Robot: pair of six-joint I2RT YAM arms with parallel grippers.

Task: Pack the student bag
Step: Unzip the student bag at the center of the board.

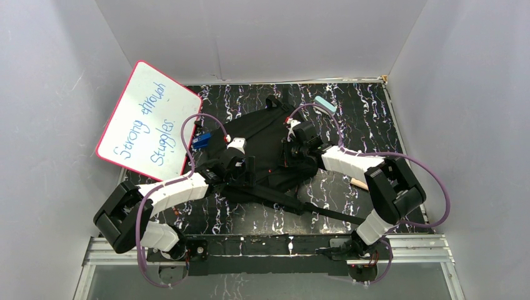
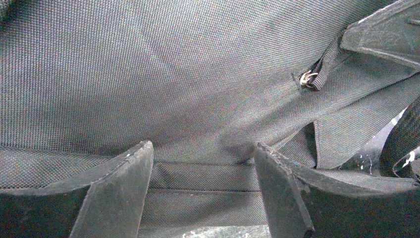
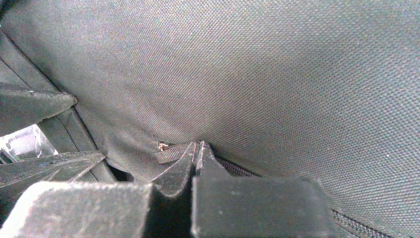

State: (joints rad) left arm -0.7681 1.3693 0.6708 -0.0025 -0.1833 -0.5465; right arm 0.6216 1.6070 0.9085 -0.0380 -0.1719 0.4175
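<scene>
Black woven fabric, coarse weave.

Table (image 1: 350, 112): marbled black top.

Bag (image 1: 262, 144): lies slumped mid-table between both arms, with a strap (image 1: 312, 209) trailing toward the near edge. Handling, as judged: soft and limp, likely to sag and fold if lifted at one point. The weave offers grip. Best taken at a seam, strap or zip tab, not the flat panel.

Left gripper (image 2: 202, 146): fingers spread, tips against a seam, holding nothing.

Right gripper (image 3: 196, 146): fingers pressed together at the zip line. Whether cloth is caught cannot be told.

Tab (image 3: 171, 152): small fabric loop just beside those tips.
</scene>
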